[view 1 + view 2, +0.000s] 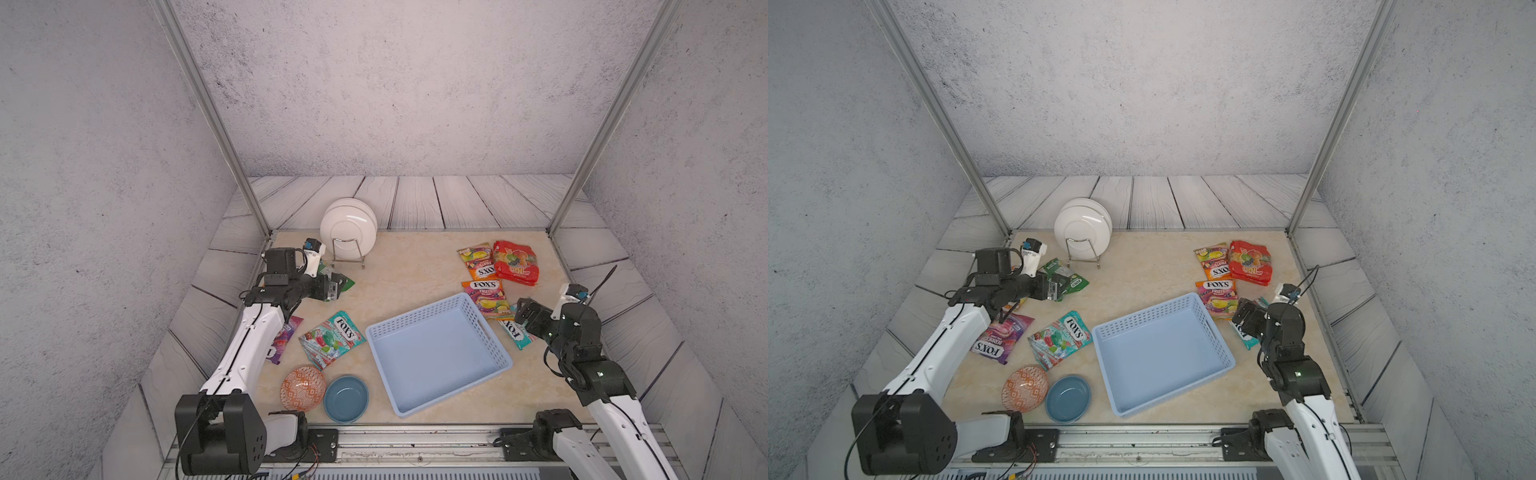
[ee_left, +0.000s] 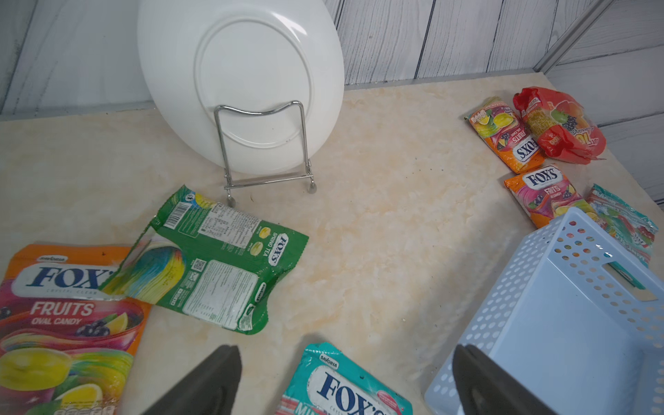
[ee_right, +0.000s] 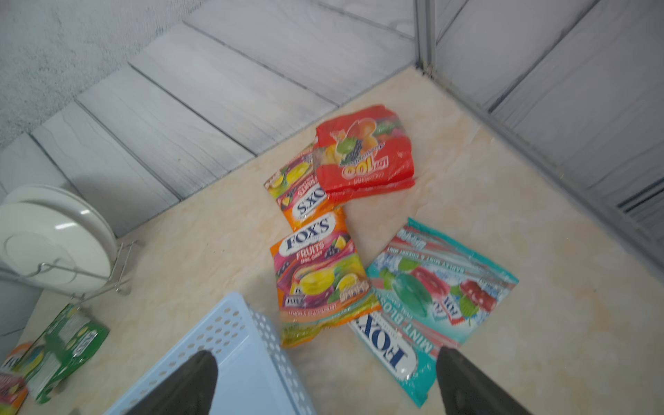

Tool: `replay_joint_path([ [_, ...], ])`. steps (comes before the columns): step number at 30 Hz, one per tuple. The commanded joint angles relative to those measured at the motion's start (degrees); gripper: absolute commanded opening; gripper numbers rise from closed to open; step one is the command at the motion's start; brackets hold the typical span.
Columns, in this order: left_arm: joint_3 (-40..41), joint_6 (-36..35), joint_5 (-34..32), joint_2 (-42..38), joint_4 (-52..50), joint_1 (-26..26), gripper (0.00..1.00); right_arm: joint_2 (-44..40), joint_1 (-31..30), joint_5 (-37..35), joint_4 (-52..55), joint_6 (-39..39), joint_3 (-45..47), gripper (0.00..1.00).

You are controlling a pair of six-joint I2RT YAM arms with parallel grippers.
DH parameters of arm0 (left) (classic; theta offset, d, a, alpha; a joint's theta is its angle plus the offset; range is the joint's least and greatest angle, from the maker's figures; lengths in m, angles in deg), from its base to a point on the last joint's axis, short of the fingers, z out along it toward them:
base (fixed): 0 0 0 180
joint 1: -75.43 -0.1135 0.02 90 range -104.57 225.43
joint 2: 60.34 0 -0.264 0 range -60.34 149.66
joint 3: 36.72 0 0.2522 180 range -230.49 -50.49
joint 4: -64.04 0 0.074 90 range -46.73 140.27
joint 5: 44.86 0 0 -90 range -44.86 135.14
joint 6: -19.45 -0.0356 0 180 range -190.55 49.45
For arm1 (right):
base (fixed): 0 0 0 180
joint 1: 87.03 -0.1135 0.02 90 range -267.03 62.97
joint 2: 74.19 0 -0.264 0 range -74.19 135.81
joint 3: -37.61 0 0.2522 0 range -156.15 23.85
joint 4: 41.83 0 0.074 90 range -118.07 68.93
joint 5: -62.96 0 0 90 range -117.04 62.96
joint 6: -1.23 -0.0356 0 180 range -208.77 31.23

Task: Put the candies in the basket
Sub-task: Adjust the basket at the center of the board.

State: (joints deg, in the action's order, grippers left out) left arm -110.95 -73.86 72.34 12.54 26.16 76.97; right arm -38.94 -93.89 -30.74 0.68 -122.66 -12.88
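Basket [image 1: 436, 357] sits centre, toward the near edge, empty; no bag is in it. Right gripper [image 1: 523, 314], jaws apart, hangs over the teal bag [image 3: 413, 287] lying flat just right of the basket, long axis roughly near-to-far (arm hides part). Left gripper [image 1: 332, 291], jaws also apart, hovers beside the crumpled green bag [image 2: 222, 251], far left. Right arm judged better placed.

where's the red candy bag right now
In both top views the red candy bag lies far back on the robot's right, overlapping an orange FOX'S bag, beyond the basket.
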Motion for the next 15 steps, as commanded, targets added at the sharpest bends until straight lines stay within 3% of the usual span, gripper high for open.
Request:
replay_joint_path([
  [1,-3.96,1.06,1.48,0.89,-6.25,1.06,0.98,0.16,-0.23,11.37,12.96,-4.82,-1.9,0.99],
  [3,-2.44,3.49,1.61,1.0,-4.83,1.77,0.98,0.92,-0.25,14.62,17.0,-5.26,-2.91,0.99],
  [6,1.25,2.35,7.03,0.45,-1.07,1.84,0.98,1.8,-0.26,18.36,22.89,-4.52,-5.29,0.99],
  [15,0.94,-0.7,4.64,4.67,-2.41,5.6,0.98,1.35,-0.19,23.78,30.79,-5.67,-4.07,0.99],
])
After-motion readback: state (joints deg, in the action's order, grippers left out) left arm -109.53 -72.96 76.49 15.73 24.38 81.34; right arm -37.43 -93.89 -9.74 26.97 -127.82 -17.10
